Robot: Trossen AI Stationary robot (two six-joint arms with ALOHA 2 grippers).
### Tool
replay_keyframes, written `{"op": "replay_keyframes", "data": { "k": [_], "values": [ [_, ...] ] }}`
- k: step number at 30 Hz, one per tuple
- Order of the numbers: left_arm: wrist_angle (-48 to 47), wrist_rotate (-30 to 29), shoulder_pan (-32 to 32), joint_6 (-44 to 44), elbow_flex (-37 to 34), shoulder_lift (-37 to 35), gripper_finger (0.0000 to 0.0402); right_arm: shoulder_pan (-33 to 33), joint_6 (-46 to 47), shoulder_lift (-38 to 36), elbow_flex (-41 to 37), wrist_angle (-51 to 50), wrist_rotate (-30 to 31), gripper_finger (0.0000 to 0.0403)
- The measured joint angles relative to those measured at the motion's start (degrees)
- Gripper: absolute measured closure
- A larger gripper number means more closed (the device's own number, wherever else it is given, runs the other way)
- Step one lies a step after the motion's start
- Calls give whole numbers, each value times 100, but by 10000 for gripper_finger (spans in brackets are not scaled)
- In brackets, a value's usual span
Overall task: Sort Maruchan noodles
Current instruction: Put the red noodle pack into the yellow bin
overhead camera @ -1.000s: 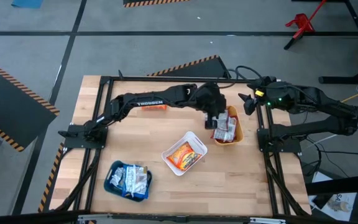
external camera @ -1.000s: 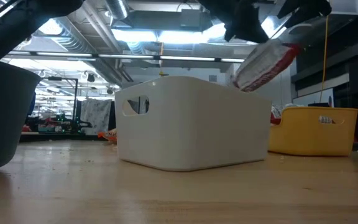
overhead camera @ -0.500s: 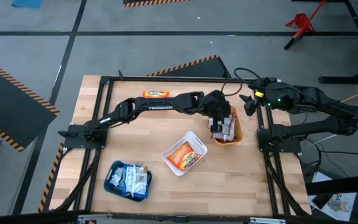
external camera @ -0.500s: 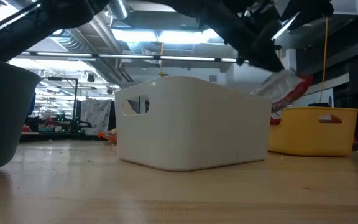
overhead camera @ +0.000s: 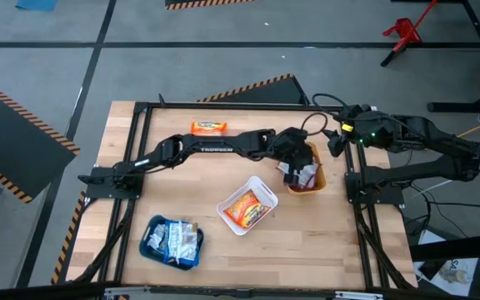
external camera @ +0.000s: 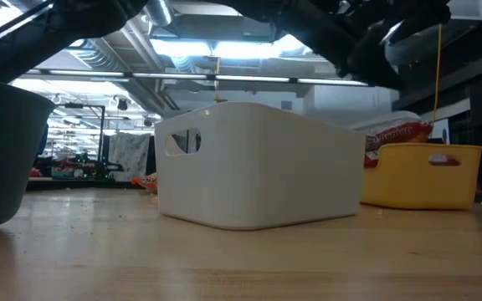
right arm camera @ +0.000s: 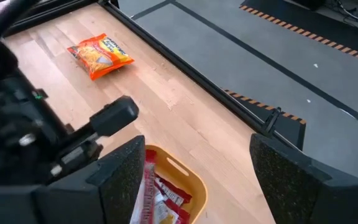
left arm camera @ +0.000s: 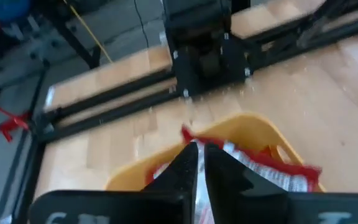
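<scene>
My left gripper (overhead camera: 293,166) reaches across the table into the yellow bin (overhead camera: 317,178) and has just let go of a red-and-silver noodle packet (left arm camera: 263,167). In the low view that packet (external camera: 396,132) lies almost level above the yellow bin's rim (external camera: 421,152). More red-and-silver packets fill that bin. One orange packet (overhead camera: 208,127) lies flat on the table near the far edge. The white bin (overhead camera: 247,205) holds orange packets, and the teal bin (overhead camera: 172,242) holds blue ones. My right gripper (overhead camera: 333,143) waits open at the right edge, beside the yellow bin. My left gripper's two fingers, barely apart, are above the released red-and-silver packet. The fingers slant down into the yellow bin from the table's left. The packet lies on the other packets in the bin.
The three bins stand in a slanted row from the near left toward the far right. The right arm's base (overhead camera: 373,179) and frame rail run along the right edge, close to the yellow bin. Bare wood (overhead camera: 182,179) shows between the left arm and the bins.
My left gripper has moved right and down over the yellow bin and has let go of the red-and-silver packet. The packet, which hung tilted high above the bin, now lies almost level on the bin's contents. The arm's shift has uncovered the orange packet near the far edge.
</scene>
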Motion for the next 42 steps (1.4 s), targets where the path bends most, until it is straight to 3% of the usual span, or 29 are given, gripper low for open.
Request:
{"op": "replay_keyframes", "data": {
  "k": [6,12,15,19,24,37,42],
  "values": [
    [49,-112,-66,43,-4,179,356,0,0,0,-2,-34,-62,126],
    [-148,-1765,-118,-230,-9,-246,349,2,-4,2,-2,-220,-341,126],
    [-658,-2191,-110,-329,15,-856,353,1,-4,4,-2,-291,-343,126],
    [-2235,-1964,-29,-1593,17,-1462,367,1,-4,5,-2,-278,-315,126],
    [-3671,-1191,50,-2760,-45,-1474,398,2,-76,4,-2,-258,-198,126],
    [-2464,-523,-145,-2981,-1722,-1120,401,1,-152,4,-2,-289,-192,126],
    [-2078,-34,-145,-3183,-2015,-1127,401,2,-155,4,-2,-289,-192,126]
  ]
}}
